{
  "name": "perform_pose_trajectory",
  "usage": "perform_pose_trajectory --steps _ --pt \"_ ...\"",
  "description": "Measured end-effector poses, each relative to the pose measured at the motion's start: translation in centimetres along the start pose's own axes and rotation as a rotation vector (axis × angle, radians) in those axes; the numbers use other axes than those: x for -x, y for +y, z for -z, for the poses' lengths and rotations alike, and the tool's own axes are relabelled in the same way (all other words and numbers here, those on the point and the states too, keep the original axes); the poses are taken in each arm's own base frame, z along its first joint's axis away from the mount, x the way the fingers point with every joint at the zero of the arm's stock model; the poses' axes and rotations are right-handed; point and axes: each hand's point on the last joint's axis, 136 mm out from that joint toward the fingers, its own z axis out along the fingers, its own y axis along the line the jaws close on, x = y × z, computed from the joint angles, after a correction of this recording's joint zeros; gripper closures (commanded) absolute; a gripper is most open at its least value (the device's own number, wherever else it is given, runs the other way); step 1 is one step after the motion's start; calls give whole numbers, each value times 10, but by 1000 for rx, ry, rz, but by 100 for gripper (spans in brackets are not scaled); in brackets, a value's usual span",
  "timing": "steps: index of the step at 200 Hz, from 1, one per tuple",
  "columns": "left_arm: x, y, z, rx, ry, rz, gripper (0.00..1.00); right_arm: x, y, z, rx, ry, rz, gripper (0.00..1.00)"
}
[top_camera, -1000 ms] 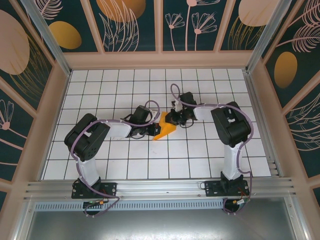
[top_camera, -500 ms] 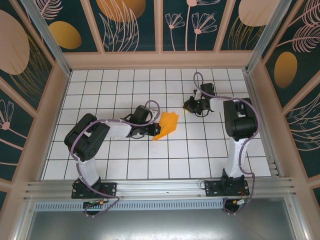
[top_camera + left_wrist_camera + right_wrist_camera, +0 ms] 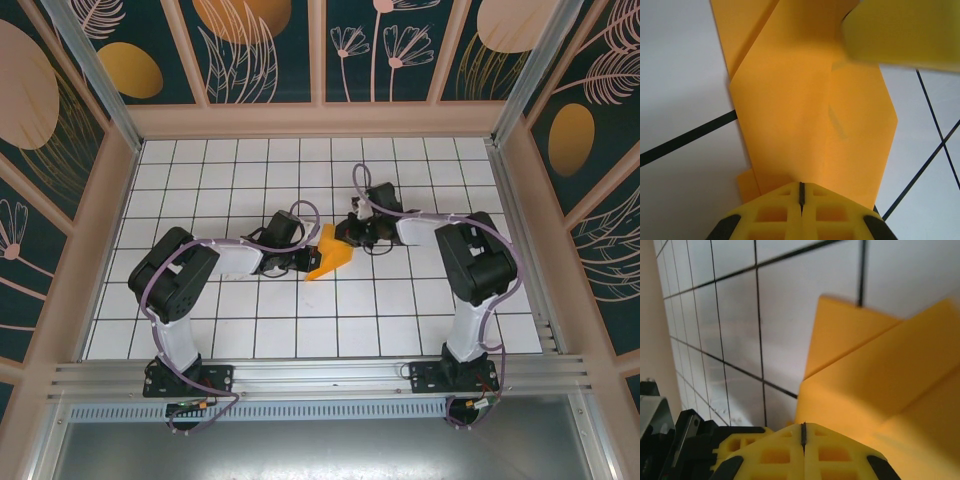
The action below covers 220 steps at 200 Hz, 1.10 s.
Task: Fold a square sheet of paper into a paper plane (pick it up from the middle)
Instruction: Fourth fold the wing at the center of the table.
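Observation:
The bright-orange sheet of paper (image 3: 335, 255) lies folded into layers with a pointed near end, at the middle of the white grid table. My left gripper (image 3: 308, 263) is shut, its tips at the paper's left edge. In the left wrist view its jaws (image 3: 801, 192) meet on the creased paper (image 3: 810, 100), and one of the right gripper's yellow fingers (image 3: 900, 30) shows beyond. My right gripper (image 3: 347, 236) is shut at the paper's far right corner. In the right wrist view its closed tips (image 3: 803, 432) hover just above the raised folds (image 3: 880, 390). Whether the left one pinches paper is unclear.
The grid table (image 3: 200, 170) is boxed in by patterned walls, with a back ledge (image 3: 320, 120) and side posts. An aluminium rail (image 3: 320, 375) runs along the near edge by the arm bases. Open tiles lie left, right and in front of the paper.
The right gripper swung away to the back right half a second ago and has returned to the paper's far corner, jaws now shut. The left gripper and the paper have barely moved.

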Motion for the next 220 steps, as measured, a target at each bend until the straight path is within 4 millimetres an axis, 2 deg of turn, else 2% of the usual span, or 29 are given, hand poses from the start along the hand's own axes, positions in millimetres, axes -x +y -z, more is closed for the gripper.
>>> perform_pose_trajectory --steps 30,59,88,115,142,169,220 --pt "0 0 0 -3 1 1 100 -12 -6 -16 -1 43 -28 96" --pt "0 -1 1 -6 3 8 100 -16 -17 -23 -20 59 -55 96" --pt "-2 -2 4 -6 10 39 100 -16 -18 -23 -24 61 -64 96" --pt "3 -10 14 -19 -7 79 87 -16 -19 -24 -27 64 -67 96" --pt "17 -22 36 -29 -69 126 72 -17 -19 -24 -30 66 -69 96" --pt "29 -27 53 -22 -129 185 64 -17 -20 -24 -30 67 -70 96" --pt "2 -18 43 -28 -49 286 61 -17 -20 -24 -34 70 -73 96"
